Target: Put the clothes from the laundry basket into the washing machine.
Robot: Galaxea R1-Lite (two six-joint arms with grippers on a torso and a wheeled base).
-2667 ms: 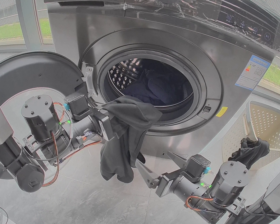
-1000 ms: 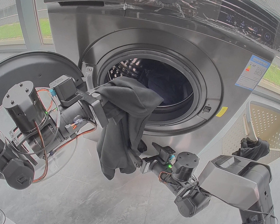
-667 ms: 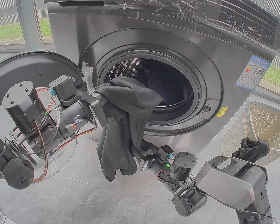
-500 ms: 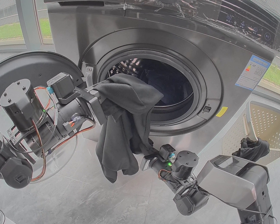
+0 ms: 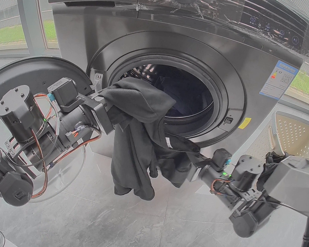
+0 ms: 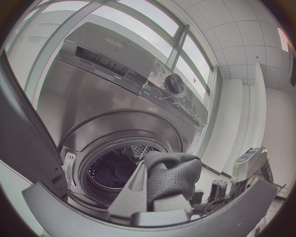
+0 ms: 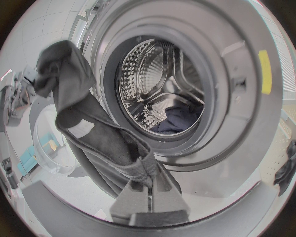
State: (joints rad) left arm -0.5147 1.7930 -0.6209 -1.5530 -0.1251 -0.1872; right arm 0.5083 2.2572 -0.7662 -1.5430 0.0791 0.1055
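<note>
Before the open mouth of the washing machine (image 5: 91,37), the left gripper (image 5: 105,112) is clamped on a dark grey garment (image 5: 138,127). It holds the bunched top at the opening's left edge, and the rest hangs down the machine's front. Below the opening, the right gripper (image 5: 189,168) is pinched tight on the garment's hem. Navy clothes (image 7: 177,118) lie inside the drum. The laundry basket (image 5: 301,131) stands right of the machine, a dark piece (image 5: 273,161) draped on its rim.
</note>
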